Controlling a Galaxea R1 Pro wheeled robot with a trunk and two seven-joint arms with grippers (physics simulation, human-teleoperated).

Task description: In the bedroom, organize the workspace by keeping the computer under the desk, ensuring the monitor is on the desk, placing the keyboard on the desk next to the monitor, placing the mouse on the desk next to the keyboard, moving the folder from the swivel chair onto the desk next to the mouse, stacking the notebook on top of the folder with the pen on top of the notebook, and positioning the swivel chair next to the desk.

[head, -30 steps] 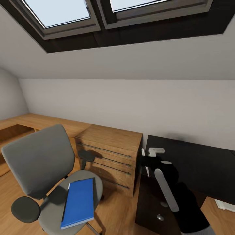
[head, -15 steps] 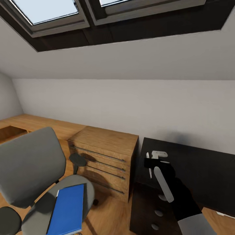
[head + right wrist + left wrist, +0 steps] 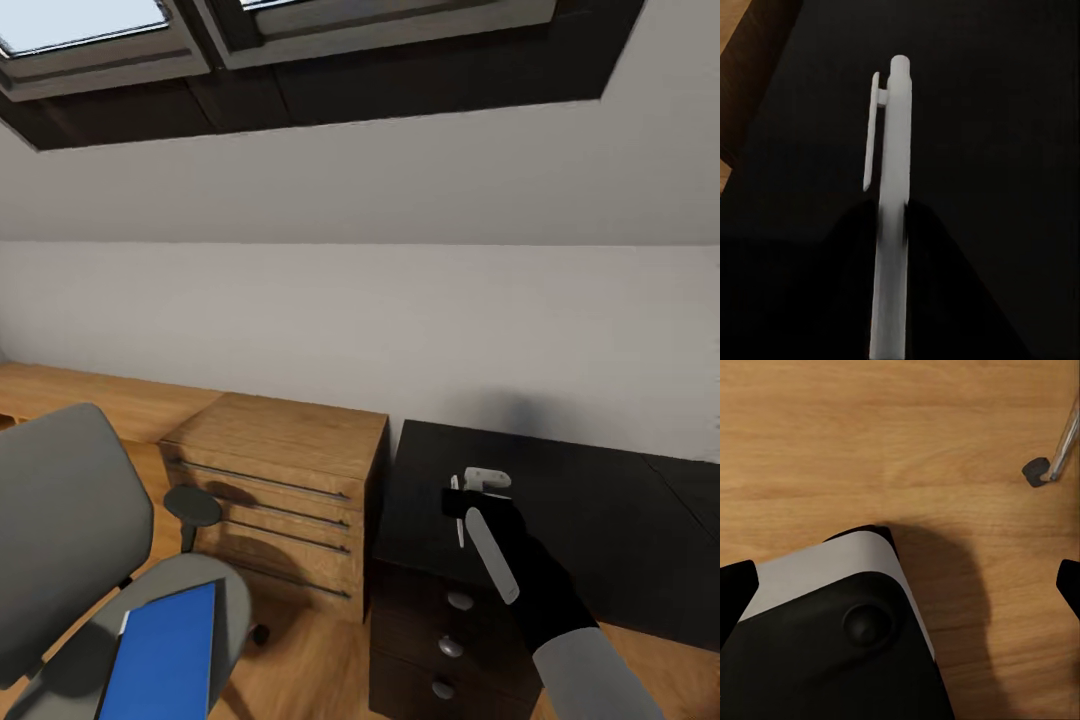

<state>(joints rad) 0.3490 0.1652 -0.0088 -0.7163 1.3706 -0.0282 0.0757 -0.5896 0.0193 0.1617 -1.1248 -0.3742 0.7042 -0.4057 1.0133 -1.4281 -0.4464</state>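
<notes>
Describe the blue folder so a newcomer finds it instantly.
Start at the wooden chest of drawers beside the black desk. In front of it stands the grey upholstered swivel chair; the bright blue flat folder lies on its seat, the one vivid blue item there.

The right arm reaches forward from the lower right, grey forearm sleeve, black wrist with a white strip along its top. Its tool [image 3: 470, 492] is clamped on a slim white pen [image 3: 892, 217], which runs straight out between the fingers, clip end foremost.
</notes>
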